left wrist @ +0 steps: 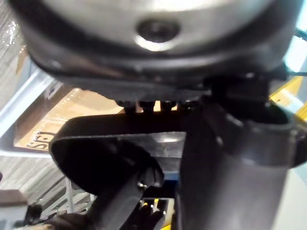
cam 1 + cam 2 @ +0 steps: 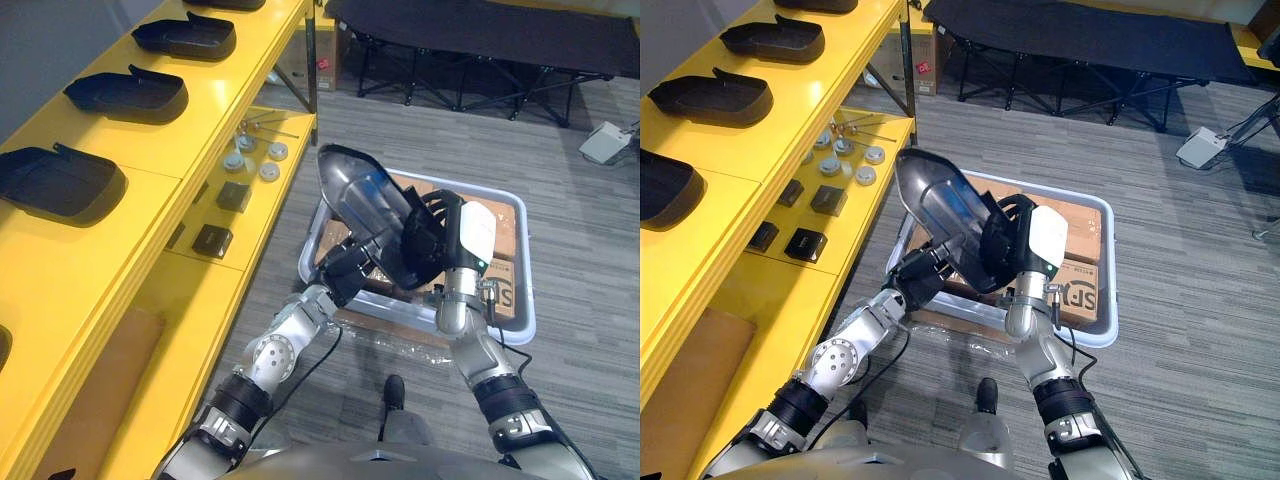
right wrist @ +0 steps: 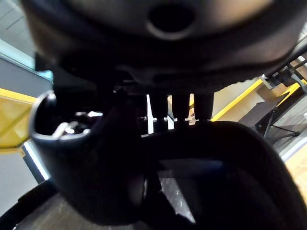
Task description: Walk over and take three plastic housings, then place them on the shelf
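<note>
Nearest the robot, the right hand held one black plastic housing (image 2: 358, 192) in the air over the left rim of a grey bin (image 2: 527, 300) that sat on the floor. The left hand (image 2: 348, 265) had its fingers spread open beside the narrow lower end. The right hand (image 2: 428, 238) was wrapped round the side just above, its fingers closed on the shell. The housing's long axis rose from the hands and leaned away and toward the robot's left, broad rounded end uppermost. Cardboard boxes (image 2: 505, 272) lay in the bin beneath the right hand.

The yellow shelf (image 2: 215, 95) stood to the left of the bin, so the left arm was the nearer one, and the housing's broad end already pointed that way. The placing would likely turn on swinging it left and up over the top board's front edge. The lower board lay between, carrying small black boxes (image 2: 212, 240) and metal discs (image 2: 256, 156). On the top board, shelved housings (image 2: 130, 95) sat in a row with bare yellow gaps between them. A dark post (image 2: 312, 60) stood at the far front corner. Farthest off were a folding cot (image 2: 480, 30) and a white device (image 2: 607, 142) on the floor.
</note>
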Available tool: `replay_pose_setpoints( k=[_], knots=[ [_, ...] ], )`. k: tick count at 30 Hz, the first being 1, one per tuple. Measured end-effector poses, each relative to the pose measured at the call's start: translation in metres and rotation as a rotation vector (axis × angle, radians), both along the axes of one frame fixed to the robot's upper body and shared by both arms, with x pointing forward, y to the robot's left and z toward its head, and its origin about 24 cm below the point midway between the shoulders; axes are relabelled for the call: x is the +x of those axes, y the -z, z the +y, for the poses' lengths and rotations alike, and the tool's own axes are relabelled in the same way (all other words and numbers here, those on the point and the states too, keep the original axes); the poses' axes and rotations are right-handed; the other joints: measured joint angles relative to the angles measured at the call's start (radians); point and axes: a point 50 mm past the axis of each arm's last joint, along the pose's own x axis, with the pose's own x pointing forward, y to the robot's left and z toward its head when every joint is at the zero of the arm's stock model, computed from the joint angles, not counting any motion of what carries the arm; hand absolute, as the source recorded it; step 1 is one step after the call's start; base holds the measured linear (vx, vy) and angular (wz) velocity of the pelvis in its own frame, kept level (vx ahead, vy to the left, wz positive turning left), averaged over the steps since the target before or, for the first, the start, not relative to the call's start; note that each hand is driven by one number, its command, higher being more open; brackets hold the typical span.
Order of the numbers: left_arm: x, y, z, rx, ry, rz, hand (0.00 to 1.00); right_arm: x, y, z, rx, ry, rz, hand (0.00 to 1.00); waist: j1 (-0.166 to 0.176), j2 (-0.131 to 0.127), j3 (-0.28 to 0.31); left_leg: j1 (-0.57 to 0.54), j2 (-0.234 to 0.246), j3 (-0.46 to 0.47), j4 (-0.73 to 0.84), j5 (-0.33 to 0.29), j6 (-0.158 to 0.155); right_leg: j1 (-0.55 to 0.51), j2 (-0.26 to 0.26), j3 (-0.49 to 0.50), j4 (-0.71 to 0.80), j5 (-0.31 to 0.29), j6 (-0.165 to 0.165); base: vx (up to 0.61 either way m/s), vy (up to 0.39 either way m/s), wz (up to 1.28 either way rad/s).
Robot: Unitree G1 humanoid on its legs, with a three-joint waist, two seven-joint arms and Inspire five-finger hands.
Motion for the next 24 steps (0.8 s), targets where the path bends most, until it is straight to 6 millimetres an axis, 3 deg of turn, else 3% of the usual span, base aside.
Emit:
replay_pose_setpoints(
  k=[9, 10, 14, 19, 24],
  knots=[
    [-0.012, 0.021, -0.009, 0.144, 0.071, 0.066, 1.00, -0.004, 0.012, 0.018, 0.031, -0.051, 0.045, 0.00, -0.003, -0.013, -0.039, 0.005, 0.000, 0.000, -0.001, 0.001, 0.001, 0.005, 0.000, -0.001, -0.001, 0.001, 0.001, -0.01, 0.000, 0.00],
    [-0.013, 0.022, -0.010, 0.161, 0.060, 0.079, 0.00, -0.004, 0.013, 0.023, 0.045, -0.062, 0.050, 0.00, -0.004, -0.016, -0.044, 0.008, 0.000, 0.000, -0.002, 0.001, 0.001, 0.006, 0.000, -0.001, -0.001, 0.001, 0.001, 0.00, 0.000, 0.00],
    [-0.010, 0.025, -0.007, 0.176, -0.025, 0.107, 0.00, -0.011, 0.021, 0.029, 0.101, -0.063, 0.079, 0.00, -0.009, -0.025, -0.057, 0.017, 0.000, 0.000, -0.007, 0.001, 0.001, 0.015, 0.000, -0.001, -0.002, 0.001, 0.001, 0.00, 0.000, 0.00],
    [0.001, 0.020, 0.012, 0.116, -0.254, 0.132, 0.00, -0.033, 0.031, 0.038, 0.219, -0.054, 0.106, 0.00, -0.019, -0.033, -0.062, 0.021, 0.000, 0.003, -0.008, 0.001, 0.001, 0.016, 0.000, 0.001, -0.002, 0.001, 0.001, -0.01, 0.000, -0.01],
    [0.003, 0.018, 0.021, -0.009, -0.384, 0.166, 0.00, -0.046, 0.020, 0.044, 0.279, -0.091, 0.034, 0.00, -0.024, -0.034, -0.062, 0.035, 0.001, 0.017, -0.015, -0.002, 0.001, 0.020, 0.000, 0.007, -0.003, 0.000, 0.003, -0.03, 0.004, -0.06]
  ],
)
